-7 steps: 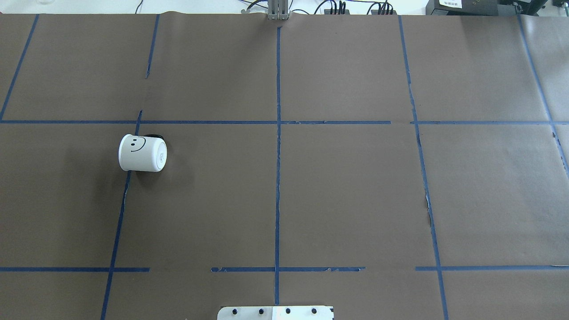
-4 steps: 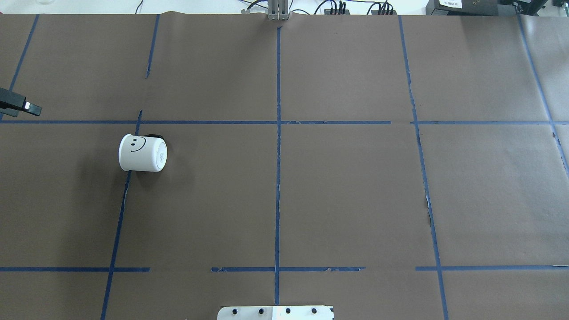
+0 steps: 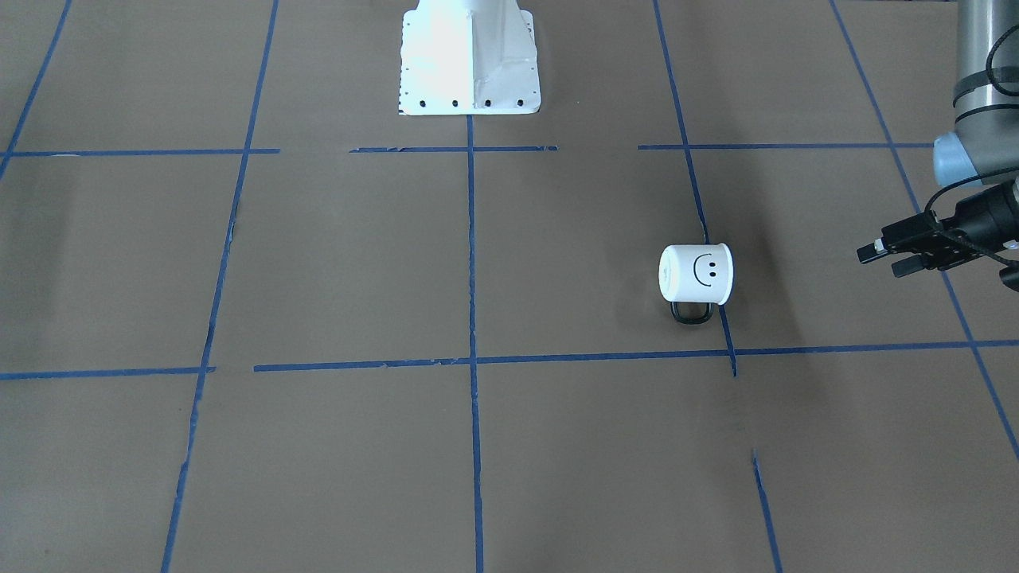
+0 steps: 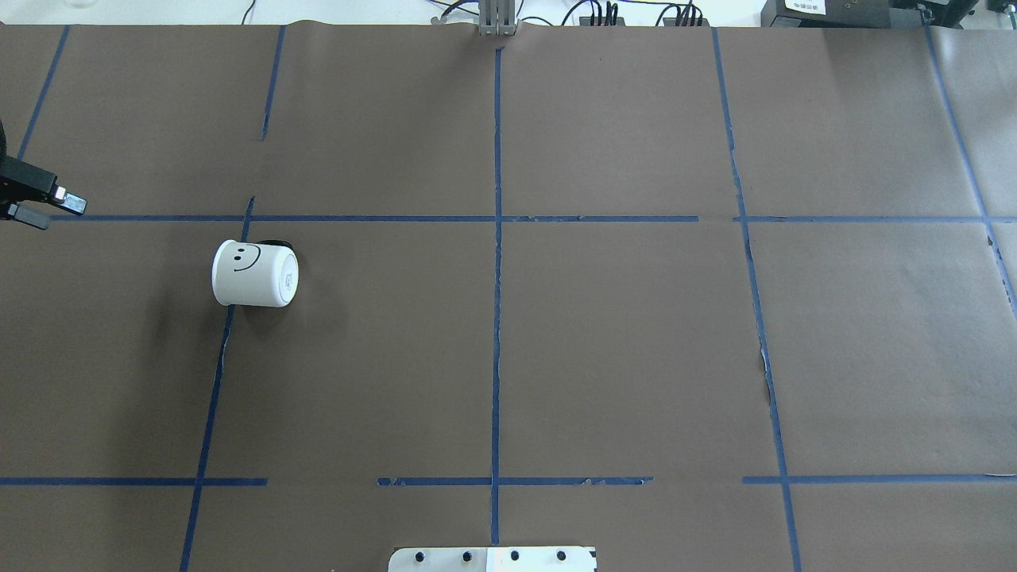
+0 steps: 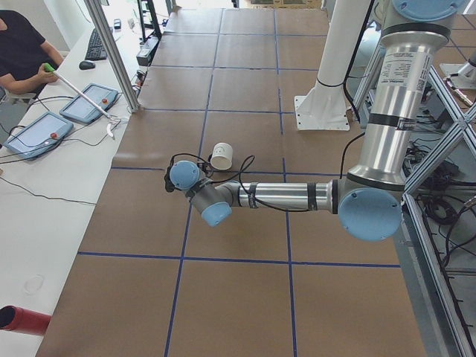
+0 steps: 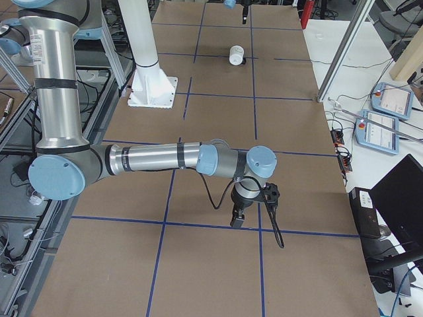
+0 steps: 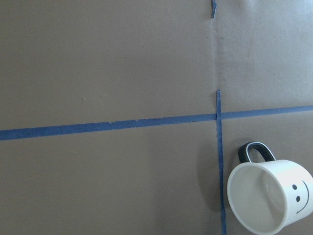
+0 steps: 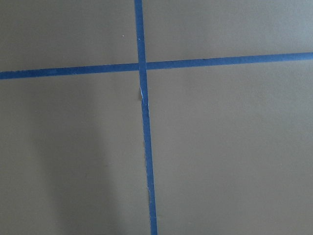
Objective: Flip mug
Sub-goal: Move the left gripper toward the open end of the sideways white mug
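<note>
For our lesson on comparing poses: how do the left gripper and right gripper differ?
The left gripper hovers near the mug, facing its open end; the right gripper is far from it. The left gripper points mostly down, tilted toward the mug; the right gripper points down at the paper. The left wrist view shows the mug; the right wrist view shows only taped paper. Neither touches the mug.

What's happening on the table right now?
A white mug lies on its side on the brown table, handle pointing away from the robot, not yet flipped. The left gripper hangs open off to the side of it, its mouth facing that way, touching nothing. The right gripper is far off; it's open too.
</note>
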